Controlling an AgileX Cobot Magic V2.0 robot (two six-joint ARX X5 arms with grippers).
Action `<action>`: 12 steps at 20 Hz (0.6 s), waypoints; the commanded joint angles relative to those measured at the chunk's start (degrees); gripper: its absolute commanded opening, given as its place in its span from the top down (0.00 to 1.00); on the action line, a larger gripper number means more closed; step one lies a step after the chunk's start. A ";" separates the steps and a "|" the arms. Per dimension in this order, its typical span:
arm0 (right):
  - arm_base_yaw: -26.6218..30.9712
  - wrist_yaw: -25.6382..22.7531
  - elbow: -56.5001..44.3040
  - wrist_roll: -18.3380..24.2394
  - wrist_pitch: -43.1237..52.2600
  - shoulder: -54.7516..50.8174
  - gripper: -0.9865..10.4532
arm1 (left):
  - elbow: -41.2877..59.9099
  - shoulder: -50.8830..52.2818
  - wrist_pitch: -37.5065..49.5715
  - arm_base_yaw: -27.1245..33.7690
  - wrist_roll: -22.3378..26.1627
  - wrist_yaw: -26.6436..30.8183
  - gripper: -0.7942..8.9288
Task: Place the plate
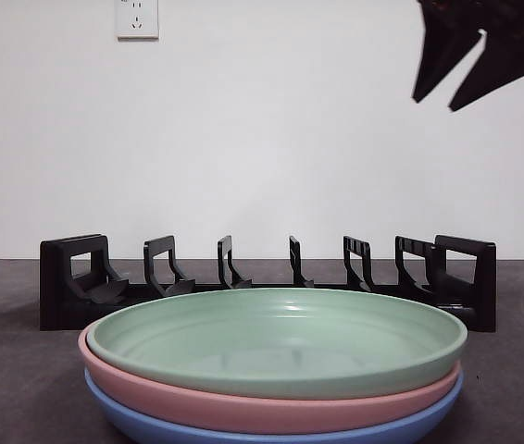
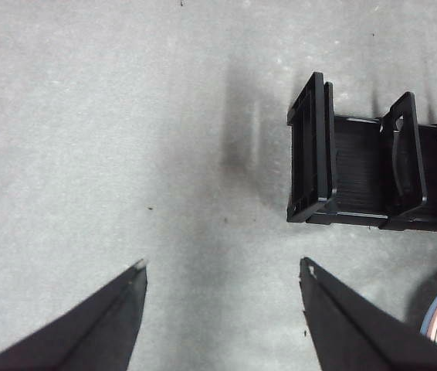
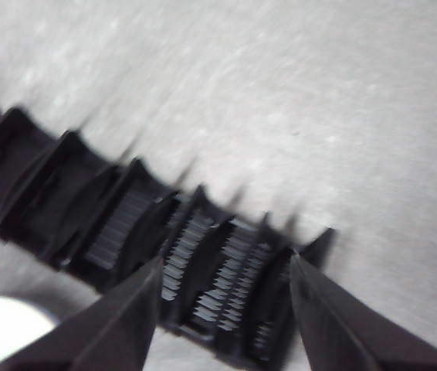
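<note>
Green plate (image 1: 276, 347) atop stack, fully visible only from front

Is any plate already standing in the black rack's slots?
No. In the front view the rack has every slot bare, and the green plate lies on the pink plate and blue plate before it.

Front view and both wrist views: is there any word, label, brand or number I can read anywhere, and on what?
None can be read.
Wall outlet: small marks on its face, too small to read.
Green plate, pink plate, blue plate: no print showing.
Black rack: no label showing; the right wrist view of it is blurred.
</note>
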State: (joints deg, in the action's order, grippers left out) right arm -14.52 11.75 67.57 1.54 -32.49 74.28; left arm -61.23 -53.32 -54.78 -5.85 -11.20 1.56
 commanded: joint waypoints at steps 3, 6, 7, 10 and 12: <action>-0.11 0.28 0.81 0.39 1.66 0.57 0.93 | -1.25 -0.59 0.46 -0.02 0.24 0.02 0.77; -0.28 0.42 0.81 0.55 4.26 0.57 0.90 | -1.29 -0.55 0.59 -0.02 -0.02 0.00 0.91; -0.28 0.81 0.81 0.55 4.17 0.50 0.90 | -1.29 -0.52 0.24 -0.02 0.00 0.00 0.91; -0.28 0.59 0.81 0.59 4.24 0.48 0.90 | -1.29 -0.55 0.39 -0.02 0.00 0.00 0.91; -0.28 0.26 0.81 0.59 4.24 0.48 0.90 | -1.29 -0.55 0.39 0.00 0.00 0.00 0.91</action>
State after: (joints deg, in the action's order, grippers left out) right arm -14.57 12.01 67.57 1.76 -28.73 74.28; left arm -61.23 -53.32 -54.68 -5.85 -11.20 1.56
